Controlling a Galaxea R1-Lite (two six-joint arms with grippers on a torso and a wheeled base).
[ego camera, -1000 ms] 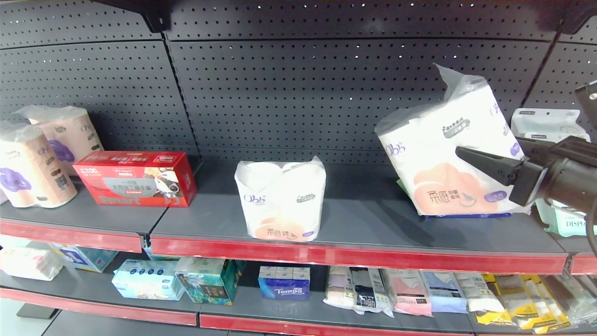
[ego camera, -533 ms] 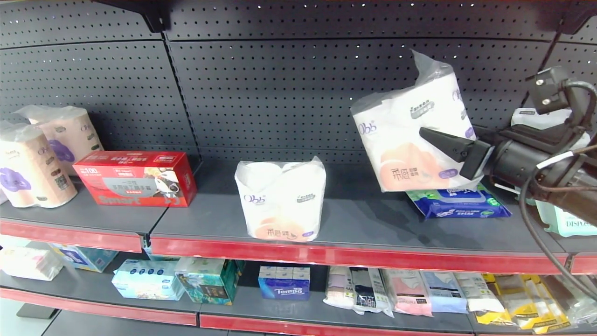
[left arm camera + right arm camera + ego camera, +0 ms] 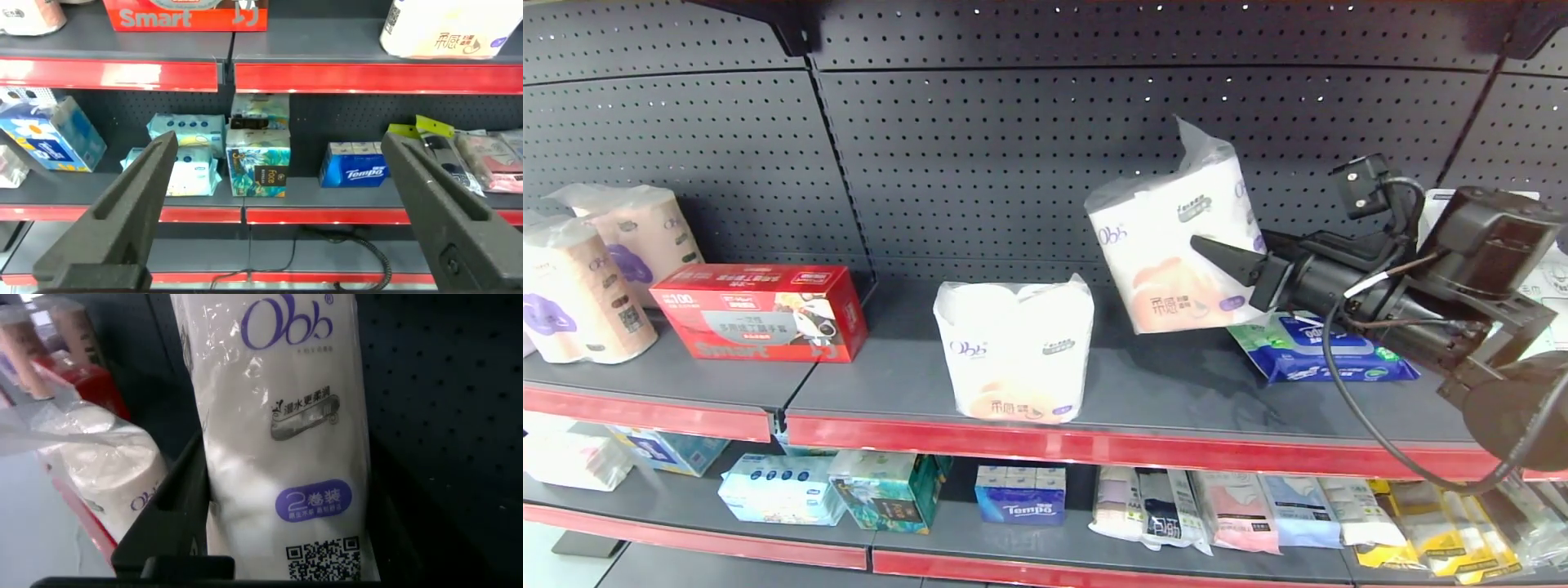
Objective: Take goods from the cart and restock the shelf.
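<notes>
Right claw (image 3: pixel 1205 245) is clamped on the pack (image 3: pixel 1152 245), a two-roll tissue pack in clear film. The pack sits between the jaws, tilted, in the air above the shelf (image 3: pixel 1160 384).

Second pack (image 3: pixel 1013 351) stands below the claw, toward the robot's left. Wipes (image 3: pixel 1327 359) lie flat just under the claw's wrist.

Left claw (image 3: pixel 278 204) has jaws apart and holds nothing.

Handling, judged:
- Light and soft; it gives under squeeze.
- Film is slick, and the loose flap on top carries no load.
- Best hold is across mid-body, where the jaws sit now in the right wrist view (image 3: pixel 286 523).
- Squeeze depth is unclear, since the far finger is hidden behind the pack.
- A tall pack like this likely tips if released while tilted.
</notes>
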